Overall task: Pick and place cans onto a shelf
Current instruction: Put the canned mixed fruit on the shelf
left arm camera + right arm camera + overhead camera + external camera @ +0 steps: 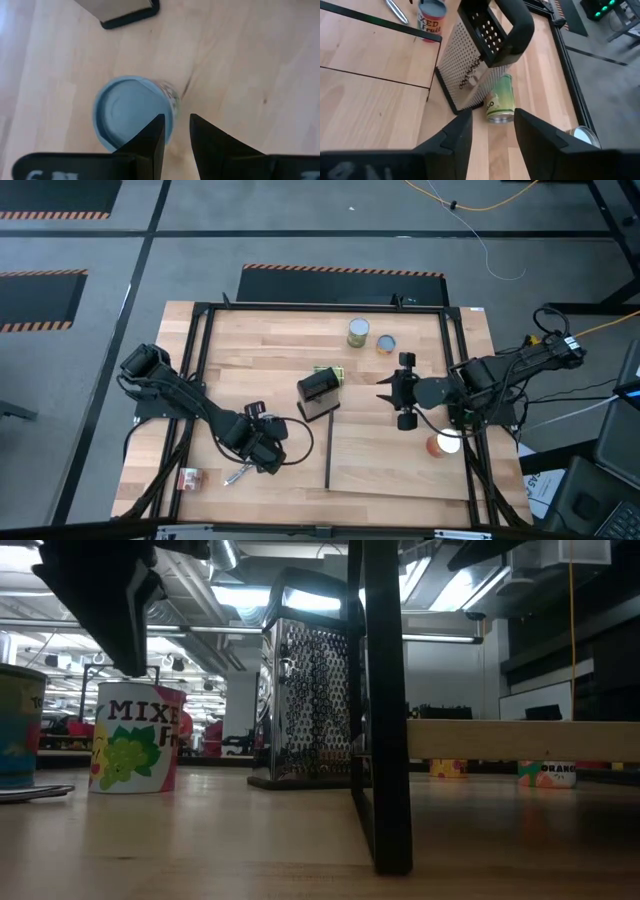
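2 dark grippers hang over the slatted wooden table point(260, 345), and the left gripper point(176, 131) has its fingers point(152, 137) narrowly apart and holding nothing, one tip over the rim of an upright blue-topped fruit can point(131, 116) standing just beside them. The right gripper point(490, 131) has its fingers wider apart and empty; just beyond them a green-labelled can point(500, 100) lies on its side, touching the base of a perforated metal grater with a black handle point(480, 55), beside the pale wood shelf panel point(370, 75).
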Controlling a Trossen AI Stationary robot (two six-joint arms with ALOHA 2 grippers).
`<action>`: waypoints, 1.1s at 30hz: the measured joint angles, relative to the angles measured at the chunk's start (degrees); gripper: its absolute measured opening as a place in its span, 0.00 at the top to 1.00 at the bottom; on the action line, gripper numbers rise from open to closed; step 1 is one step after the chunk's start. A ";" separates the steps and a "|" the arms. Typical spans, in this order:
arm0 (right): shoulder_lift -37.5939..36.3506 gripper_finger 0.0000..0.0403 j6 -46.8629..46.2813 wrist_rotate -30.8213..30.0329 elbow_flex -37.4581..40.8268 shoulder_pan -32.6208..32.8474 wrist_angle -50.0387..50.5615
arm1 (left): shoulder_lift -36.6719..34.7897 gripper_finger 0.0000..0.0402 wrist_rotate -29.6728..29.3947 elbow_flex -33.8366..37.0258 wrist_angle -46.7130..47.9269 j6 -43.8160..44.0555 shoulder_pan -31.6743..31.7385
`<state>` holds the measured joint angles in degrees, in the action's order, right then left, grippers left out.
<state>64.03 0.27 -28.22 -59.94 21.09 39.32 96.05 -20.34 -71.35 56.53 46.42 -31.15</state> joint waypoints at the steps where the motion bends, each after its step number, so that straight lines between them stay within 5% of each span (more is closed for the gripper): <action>1: 0.00 0.63 0.00 -0.01 0.00 -0.01 0.00 | 0.00 0.79 -0.33 0.00 0.00 0.00 0.04; 33: 0.00 0.63 -0.20 2.96 0.00 0.01 -0.14 | 4.33 0.80 -0.90 -0.13 0.09 1.02 0.12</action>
<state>64.03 0.08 -25.26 -59.94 21.10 39.18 100.38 -21.23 -71.48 56.62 47.44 -31.03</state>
